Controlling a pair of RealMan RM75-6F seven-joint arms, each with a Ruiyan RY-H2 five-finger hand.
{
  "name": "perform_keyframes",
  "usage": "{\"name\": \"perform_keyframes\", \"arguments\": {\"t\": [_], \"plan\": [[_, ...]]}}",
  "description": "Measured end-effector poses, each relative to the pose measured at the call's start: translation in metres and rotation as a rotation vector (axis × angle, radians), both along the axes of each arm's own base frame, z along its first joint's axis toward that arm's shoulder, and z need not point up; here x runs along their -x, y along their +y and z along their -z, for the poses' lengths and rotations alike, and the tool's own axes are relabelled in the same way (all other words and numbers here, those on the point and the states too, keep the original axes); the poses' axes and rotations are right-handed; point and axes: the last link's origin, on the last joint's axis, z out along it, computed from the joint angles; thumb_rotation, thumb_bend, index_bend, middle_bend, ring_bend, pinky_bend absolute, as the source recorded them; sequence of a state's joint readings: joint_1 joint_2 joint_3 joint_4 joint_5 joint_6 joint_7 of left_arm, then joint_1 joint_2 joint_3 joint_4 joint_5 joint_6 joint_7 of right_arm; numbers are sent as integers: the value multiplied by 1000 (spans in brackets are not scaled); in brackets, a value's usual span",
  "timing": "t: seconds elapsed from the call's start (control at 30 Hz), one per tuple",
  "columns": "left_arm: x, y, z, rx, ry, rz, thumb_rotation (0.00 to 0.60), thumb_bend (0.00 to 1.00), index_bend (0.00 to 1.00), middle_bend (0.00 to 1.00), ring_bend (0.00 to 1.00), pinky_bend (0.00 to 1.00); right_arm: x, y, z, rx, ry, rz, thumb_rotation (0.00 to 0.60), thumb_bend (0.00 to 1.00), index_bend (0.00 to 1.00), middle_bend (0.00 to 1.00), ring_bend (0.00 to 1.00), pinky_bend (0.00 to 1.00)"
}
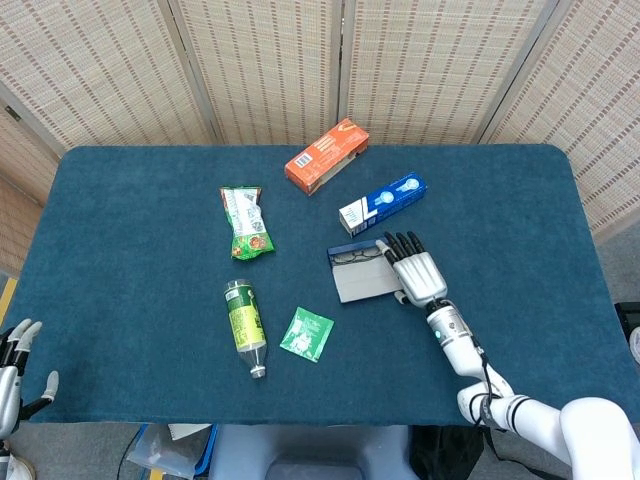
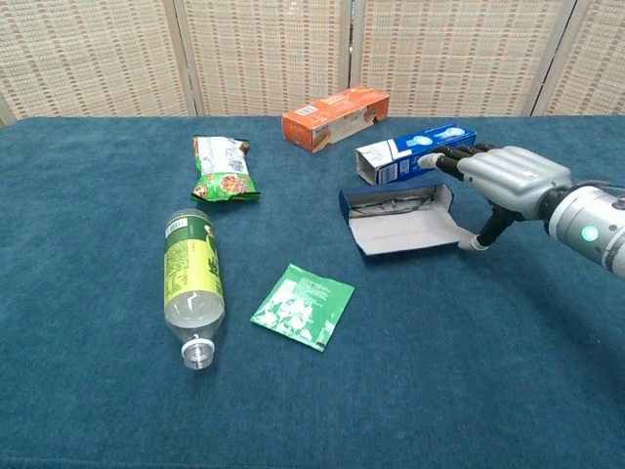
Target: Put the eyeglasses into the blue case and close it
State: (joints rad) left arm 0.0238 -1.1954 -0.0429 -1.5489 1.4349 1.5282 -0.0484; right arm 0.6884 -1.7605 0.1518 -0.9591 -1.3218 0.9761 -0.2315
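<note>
The blue case [image 1: 358,270] [image 2: 400,217] lies open on the blue tablecloth, its pale lid flat toward the table's front. The dark-framed eyeglasses [image 1: 352,254] [image 2: 391,204] rest inside its tray. My right hand [image 1: 413,268] [image 2: 503,181] is at the case's right end, fingers [image 2: 444,161] stretched over the tray's edge and the thumb tip down at the lid's right corner; it holds nothing. My left hand [image 1: 15,365] hangs off the table's front left corner, fingers spread and empty, seen only in the head view.
A blue toothpaste box [image 1: 382,203] [image 2: 415,153] lies just behind the case, close to my right fingers. Further back is an orange box [image 1: 327,155] [image 2: 335,117]. A green snack bag [image 1: 246,222], a lying bottle [image 1: 244,326] and a green sachet [image 1: 307,334] are to the left.
</note>
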Motion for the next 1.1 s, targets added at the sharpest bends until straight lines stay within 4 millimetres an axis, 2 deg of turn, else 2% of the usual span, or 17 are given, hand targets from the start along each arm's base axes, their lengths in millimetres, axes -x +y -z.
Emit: {"name": "perform_keyframes", "arguments": {"t": [0.53, 1.1], "plan": [[-1, 1, 0, 0, 2, -1, 600, 425, 81, 0, 0, 0, -16, -20, 5, 24, -49, -14, 600, 200, 1, 10, 0, 0], [0, 0, -1, -2, 1, -9, 600, 425, 81, 0, 0, 0, -35, -38, 14, 33, -105, -25, 600, 205, 140, 74, 0, 0]]}}
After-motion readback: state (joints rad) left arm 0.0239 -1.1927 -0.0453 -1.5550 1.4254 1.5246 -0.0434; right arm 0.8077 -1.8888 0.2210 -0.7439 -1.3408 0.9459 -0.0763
